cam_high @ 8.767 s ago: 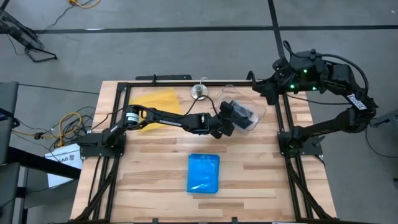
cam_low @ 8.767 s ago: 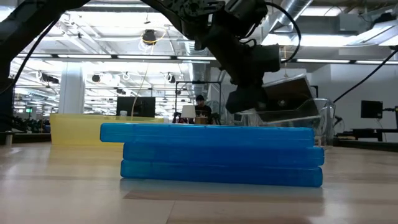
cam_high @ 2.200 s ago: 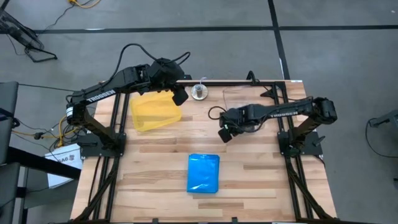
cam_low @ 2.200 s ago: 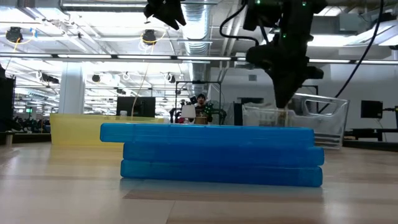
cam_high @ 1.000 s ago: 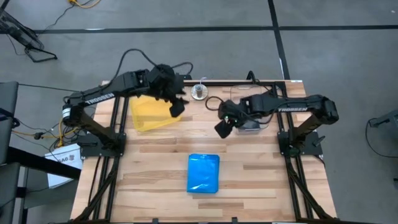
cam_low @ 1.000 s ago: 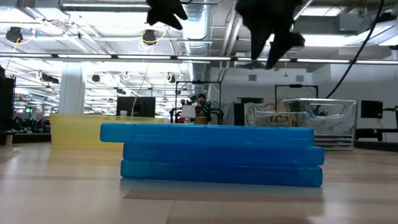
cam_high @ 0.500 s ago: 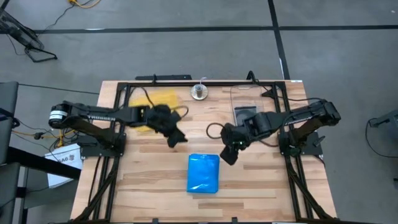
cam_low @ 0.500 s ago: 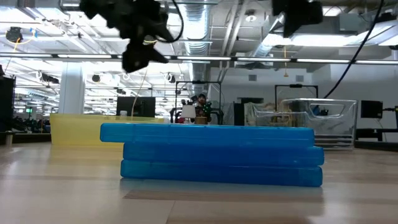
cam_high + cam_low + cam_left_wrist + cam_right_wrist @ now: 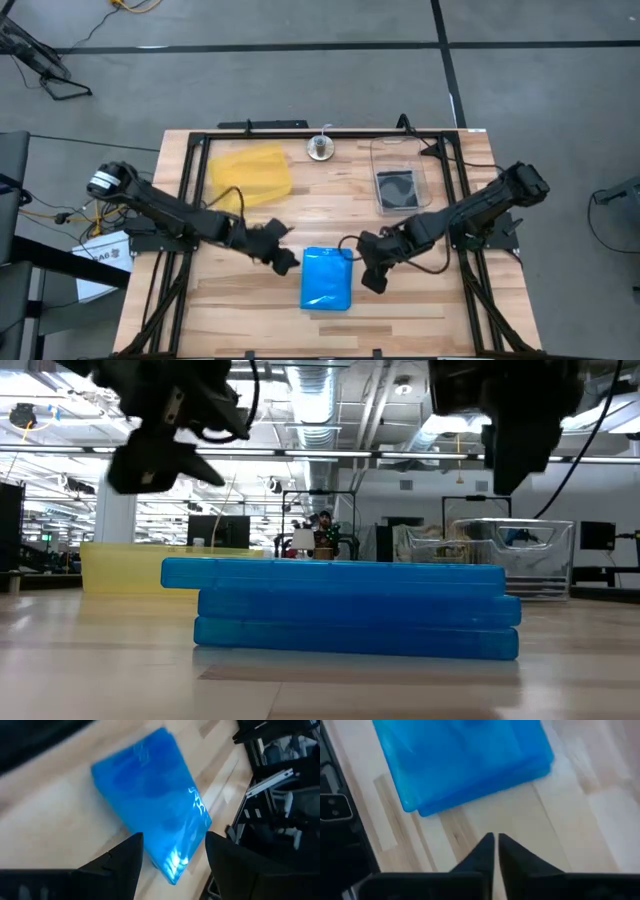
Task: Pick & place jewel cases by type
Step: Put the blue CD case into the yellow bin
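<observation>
1. Blue cases (image 9: pixel 327 278) sit stacked near the middle front of the table (image 9: pixel 420 300); the low view shows three layers, slightly offset.
2. One clear case with a black inside (image 9: pixel 397 189) lies in the tub (image 9: pixel 425 160) at the back right. The yellow tray (image 9: pixel 250 175) at the back left looks empty from above.
3. My reading: the black type seems sorted, while the blue stack is not yet moved, so most of the work is left.
4. The left gripper (image 9: pixel 285 260) hangs just left of the stack, its fingers spread apart and holding nothing; its wrist view looks between them at the stack's top.
5. The right gripper (image 9: pixel 372 281) hangs just right of the stack, fingers pressed together and empty.
6. Both grippers hang well clear of the wood. Whether more cases lie under the one in the tub cannot be made out.
</observation>
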Controlling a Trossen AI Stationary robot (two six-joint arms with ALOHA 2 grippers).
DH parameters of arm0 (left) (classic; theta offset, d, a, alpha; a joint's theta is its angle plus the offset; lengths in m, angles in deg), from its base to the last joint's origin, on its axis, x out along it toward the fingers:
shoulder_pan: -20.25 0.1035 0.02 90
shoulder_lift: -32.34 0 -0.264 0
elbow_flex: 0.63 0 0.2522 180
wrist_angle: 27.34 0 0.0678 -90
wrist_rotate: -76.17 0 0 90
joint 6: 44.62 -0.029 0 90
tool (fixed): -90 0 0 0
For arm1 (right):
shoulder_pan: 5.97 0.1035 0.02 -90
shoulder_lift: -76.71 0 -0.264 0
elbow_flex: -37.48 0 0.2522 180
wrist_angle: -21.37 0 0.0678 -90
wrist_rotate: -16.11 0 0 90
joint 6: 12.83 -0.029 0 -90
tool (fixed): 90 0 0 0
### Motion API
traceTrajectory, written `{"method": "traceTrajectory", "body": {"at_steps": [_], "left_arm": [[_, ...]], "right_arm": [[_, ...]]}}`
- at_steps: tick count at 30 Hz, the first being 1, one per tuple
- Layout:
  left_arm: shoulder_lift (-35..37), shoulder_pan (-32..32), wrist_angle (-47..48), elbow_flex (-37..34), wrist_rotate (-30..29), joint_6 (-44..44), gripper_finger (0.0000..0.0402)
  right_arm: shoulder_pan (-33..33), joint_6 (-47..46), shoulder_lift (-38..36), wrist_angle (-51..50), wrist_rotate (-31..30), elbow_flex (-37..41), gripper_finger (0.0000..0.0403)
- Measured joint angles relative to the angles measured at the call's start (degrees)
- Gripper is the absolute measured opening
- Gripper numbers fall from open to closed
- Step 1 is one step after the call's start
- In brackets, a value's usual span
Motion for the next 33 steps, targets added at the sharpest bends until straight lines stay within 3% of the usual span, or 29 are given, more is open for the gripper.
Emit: {"method": "traceTrajectory", "body": {"at_steps": [8, 16, 22, 33], "left_arm": [[-9.18, -6.16, -4.64, 0.00, -4.59, 11.43, 0.0206], [-15.43, -7.78, -10.84, 0.04, -7.42, 14.11, 0.0206], [-16.84, -7.69, -11.72, -0.01, -9.12, 14.42, 0.0206], [-16.86, -7.47, -9.00, 0.02, -9.61, 15.64, 0.0206]], "right_arm": [[2.22, 0.01, 0.02, 8.87, -4.44, 6.24, 0.0003], [2.22, 0.95, 0.01, 16.71, -6.30, 9.27, 0.0001], [2.22, 0.88, 0.18, 17.79, -7.94, 9.49, 0.0000], [3.47, -0.47, 11.08, 24.66, -4.77, 6.46, 0.0000]]}}
